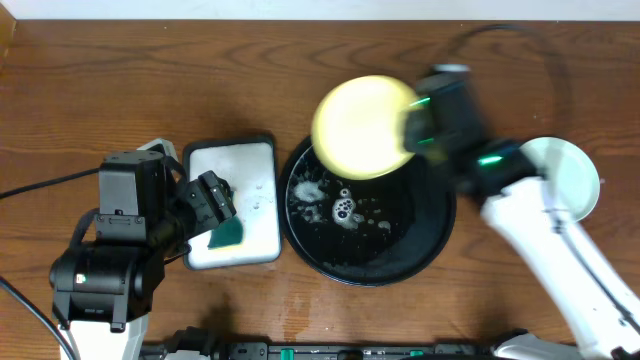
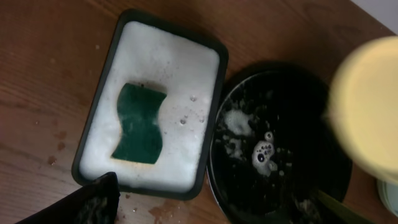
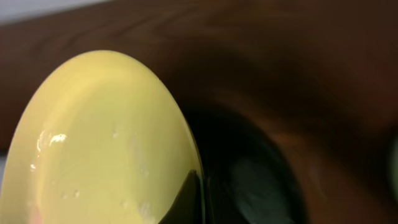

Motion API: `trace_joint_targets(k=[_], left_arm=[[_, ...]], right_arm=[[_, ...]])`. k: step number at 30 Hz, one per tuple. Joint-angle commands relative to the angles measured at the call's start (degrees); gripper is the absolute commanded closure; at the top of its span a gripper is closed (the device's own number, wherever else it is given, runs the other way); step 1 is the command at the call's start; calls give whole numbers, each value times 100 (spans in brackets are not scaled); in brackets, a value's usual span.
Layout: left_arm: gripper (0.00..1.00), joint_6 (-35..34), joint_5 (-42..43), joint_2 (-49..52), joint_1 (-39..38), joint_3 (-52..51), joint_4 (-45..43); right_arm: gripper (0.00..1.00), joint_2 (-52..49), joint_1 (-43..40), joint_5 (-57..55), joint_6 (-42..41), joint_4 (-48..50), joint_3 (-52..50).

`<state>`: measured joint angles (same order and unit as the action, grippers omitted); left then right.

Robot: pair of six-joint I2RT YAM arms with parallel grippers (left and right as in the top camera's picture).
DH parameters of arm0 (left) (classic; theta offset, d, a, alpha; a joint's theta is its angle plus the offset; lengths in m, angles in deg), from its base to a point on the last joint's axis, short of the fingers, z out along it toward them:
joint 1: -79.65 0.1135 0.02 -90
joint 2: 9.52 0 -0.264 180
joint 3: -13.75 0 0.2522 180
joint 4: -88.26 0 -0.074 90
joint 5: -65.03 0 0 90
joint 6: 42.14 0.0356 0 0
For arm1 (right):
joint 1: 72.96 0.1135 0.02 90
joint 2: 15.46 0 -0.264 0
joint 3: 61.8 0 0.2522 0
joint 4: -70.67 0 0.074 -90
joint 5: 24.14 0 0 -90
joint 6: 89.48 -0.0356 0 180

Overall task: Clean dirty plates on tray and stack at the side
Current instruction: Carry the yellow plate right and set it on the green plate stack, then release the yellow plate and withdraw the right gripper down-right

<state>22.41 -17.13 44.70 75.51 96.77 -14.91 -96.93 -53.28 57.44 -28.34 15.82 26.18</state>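
My right gripper [image 1: 412, 128] is shut on the rim of the yellow plate [image 1: 360, 127] and holds it tilted above the far edge of the black tray [image 1: 432, 248]. In the right wrist view the plate [image 3: 106, 143] fills the left side, wet, with a finger [image 3: 189, 200] on its rim. The tray [image 2: 286, 186] holds foam and water. A pale mint plate [image 1: 570, 165] lies at the right, partly under my right arm; whether there is more than one there cannot be told. My left gripper [image 1: 207, 203] is open and empty over the small tray.
A small white tray with a black rim [image 1: 235, 160] stands left of the black tray, full of foam [image 2: 168, 68]. A green sponge [image 1: 228, 236] lies in it, also in the left wrist view [image 2: 138, 132]. Wet spots mark the wood near it.
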Motion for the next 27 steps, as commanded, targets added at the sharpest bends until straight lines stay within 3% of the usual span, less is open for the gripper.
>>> trace_joint_targets(k=[1, 7, 12, 17, 23, 24, 26, 27], left_arm=[[17, 35, 52, 0, 26, 116, 17], [17, 35, 52, 0, 26, 116, 17], [16, 35, 52, 0, 26, 116, 17], [17, 35, 52, 0, 26, 116, 17], [16, 35, 52, 0, 26, 116, 17], [17, 35, 52, 0, 26, 116, 17], [17, 35, 52, 0, 26, 116, 17], [16, 35, 52, 0, 26, 116, 17]], right_arm=[[99, 328, -1189, 1204, -282, -380, 72], [99, 177, -3311, 1340, 435, -1137, 59], [99, -243, -4697, 1259, 662, -1222, -50], [99, -815, -5475, 1257, 662, -1045, -136], [99, -1521, -5591, 1292, 664, -1067, -160], [95, -1585, -5595, 1279, 662, -1034, -160], [62, -1582, -5598, 1357, 667, -903, -149], [57, -1537, -5598, 1484, 702, -881, -116]])
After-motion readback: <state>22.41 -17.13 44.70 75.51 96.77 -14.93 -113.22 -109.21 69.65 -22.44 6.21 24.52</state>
